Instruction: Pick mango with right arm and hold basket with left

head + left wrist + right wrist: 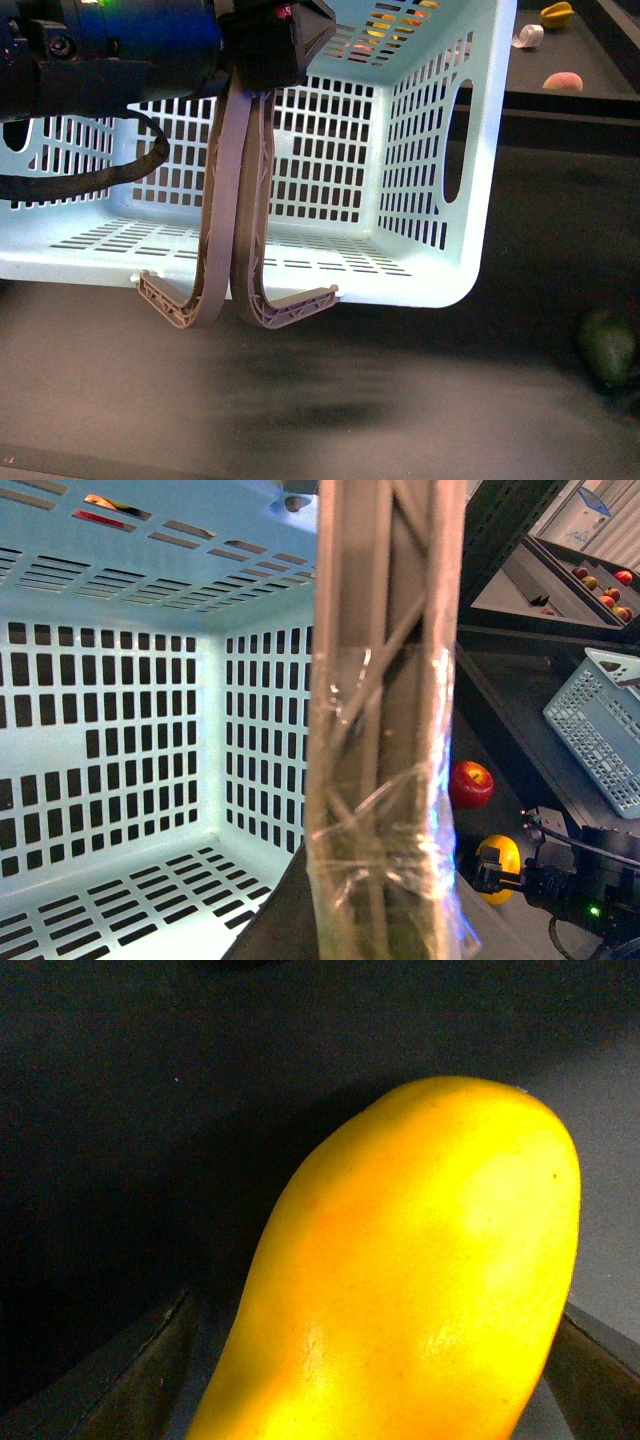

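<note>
The light turquoise basket [420,180] hangs tilted above the dark table, its open side toward me. My left gripper [265,50] is holding it with two brown-grey fingers [240,200] at the top of the front view. In the left wrist view one of these fingers is wrapped in clear tape, with the empty basket [120,730] behind it. My right gripper [370,1400] is shut on the yellow-orange mango [420,1280], which fills the right wrist view. The left wrist view shows the mango [503,865] held just above the table. The right arm is outside the front view.
A dark green fruit [608,347] lies on the table at front right. A yellow ridged fruit [557,14] and a pinkish fruit [562,81] lie on the far shelf. A red apple [471,783] lies near the mango. A second blue basket [600,730] stands further off.
</note>
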